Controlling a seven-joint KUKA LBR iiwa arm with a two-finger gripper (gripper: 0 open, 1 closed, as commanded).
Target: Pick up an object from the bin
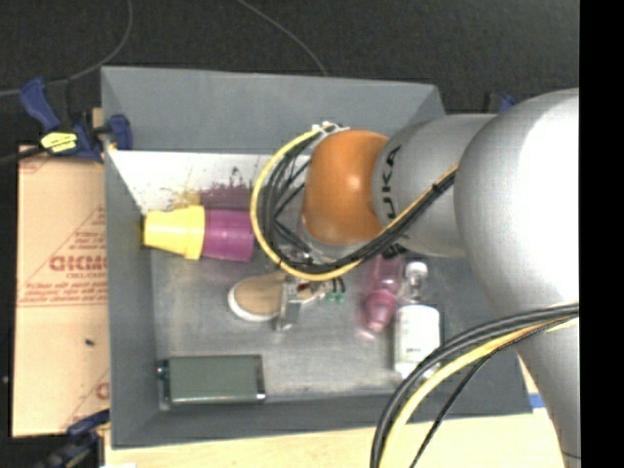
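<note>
My gripper [287, 310] hangs low over the middle of the bin, under the orange wrist cover. It sits at the right edge of a round tan and white dish-like thing [253, 298] lying on the bin floor, and whether it touches that thing is hidden. Just right of the gripper lies a pink bottle [378, 302], tipped toward the front.
A yellow cup [175, 232] nested on a purple cup [230, 234] lies on its side at the back left. A flat grey-green box [212, 378] rests along the front left wall. A white bottle [417, 335] lies at the right, beside the pink one. The arm covers the bin's right back.
</note>
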